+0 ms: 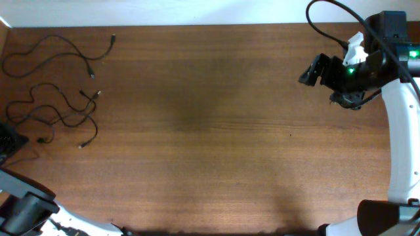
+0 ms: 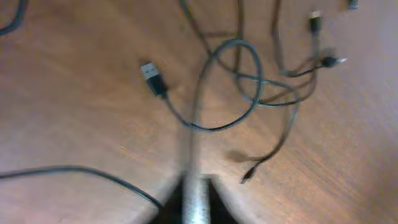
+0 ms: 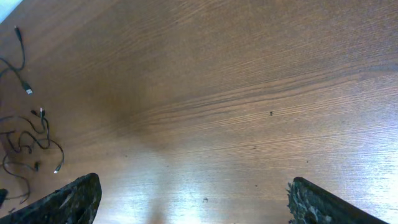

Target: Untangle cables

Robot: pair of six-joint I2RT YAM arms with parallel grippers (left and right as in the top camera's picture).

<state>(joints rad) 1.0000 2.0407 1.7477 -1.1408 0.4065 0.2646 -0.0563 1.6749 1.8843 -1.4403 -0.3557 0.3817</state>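
Note:
The cables lie at the table's far left. One thin black cord (image 1: pixel 113 40) curves alone at the back left. Two more cords (image 1: pixel 60 115) wind over each other just in front of it. In the left wrist view they cross in a loop (image 2: pixel 257 81), with a USB plug (image 2: pixel 151 73) and a small plug (image 2: pixel 247 177) lying loose. My left gripper (image 2: pixel 198 202) is slightly open and opening at a blurred strand that rises from the jaws into that loop; it shows in the overhead view at the left edge (image 1: pixel 12 139). My right gripper (image 3: pixel 193 186) is open and empty, far off at the back right (image 1: pixel 308 73).
The wooden table (image 1: pixel 210 144) spans the overhead view. Another thin dark cord (image 2: pixel 74 168) crosses the lower left of the left wrist view. The cables show small at the left edge of the right wrist view (image 3: pixel 31 143). The left arm's base (image 1: pixel 26 210) is at the front left.

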